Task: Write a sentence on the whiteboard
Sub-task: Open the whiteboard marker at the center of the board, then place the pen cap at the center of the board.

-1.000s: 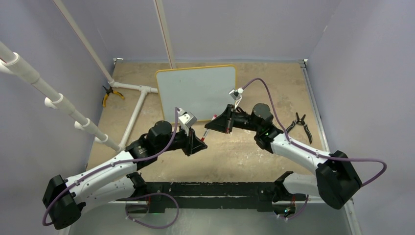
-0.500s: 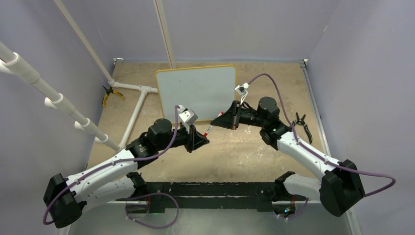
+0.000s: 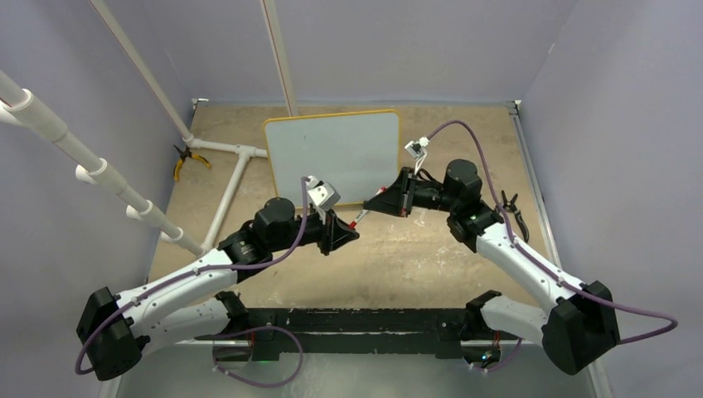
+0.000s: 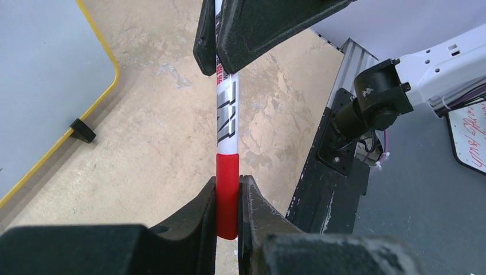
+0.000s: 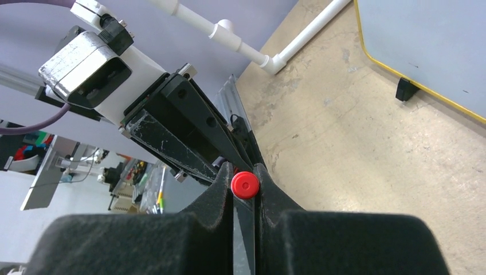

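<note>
Whiteboard (image 3: 332,157): small rect., rounded corners, thin yellow-orange frame, plain pale face. Sits far-mid on table (image 3: 414,249), skewed a bit, face showing from above; flat or leaning, can't tell. One black foot (image 4: 83,130) at its near edge.

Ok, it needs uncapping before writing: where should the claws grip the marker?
Left claw on the red cap from its end, right claw on the white barrel from the other. The marker is a straight, slim cylinder, so opposed grips likely pull apart in line.

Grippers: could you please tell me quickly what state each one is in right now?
Left gripper: closed on the red cap of the marker.
Right gripper: closed on the white part of the same marker.
</note>
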Tool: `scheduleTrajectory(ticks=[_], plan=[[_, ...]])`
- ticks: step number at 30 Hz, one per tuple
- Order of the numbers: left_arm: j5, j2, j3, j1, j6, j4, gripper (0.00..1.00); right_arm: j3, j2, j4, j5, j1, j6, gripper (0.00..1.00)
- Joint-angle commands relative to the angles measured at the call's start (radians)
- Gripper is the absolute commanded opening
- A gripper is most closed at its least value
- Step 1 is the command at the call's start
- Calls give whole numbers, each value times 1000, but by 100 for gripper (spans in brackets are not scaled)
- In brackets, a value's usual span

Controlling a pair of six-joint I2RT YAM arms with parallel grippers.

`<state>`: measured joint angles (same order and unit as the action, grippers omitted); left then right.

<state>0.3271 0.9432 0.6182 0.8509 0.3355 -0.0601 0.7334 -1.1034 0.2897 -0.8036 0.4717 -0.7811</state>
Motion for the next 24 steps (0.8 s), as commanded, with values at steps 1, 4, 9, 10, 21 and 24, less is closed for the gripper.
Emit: scheduleTrajectory(ticks=[1,4,9,10,21,24], plan=[[33,3,-17,6,-37,219,0,80,59,70,112,-107,51,0],[30,6,-15,8,-39,223,0,83,68,69,108,-125,52,0],[26,12,-13,11,-38,225,0,83,74,72,96,-143,51,0],[23,12,-13,11,-37,224,0,84,73,69,97,-144,52,0],[-238,52,-1,12,77,282,0,119,143,-93,260,-146,234,0],[-346,68,-37,12,162,277,0,120,185,-116,331,-146,299,0]])
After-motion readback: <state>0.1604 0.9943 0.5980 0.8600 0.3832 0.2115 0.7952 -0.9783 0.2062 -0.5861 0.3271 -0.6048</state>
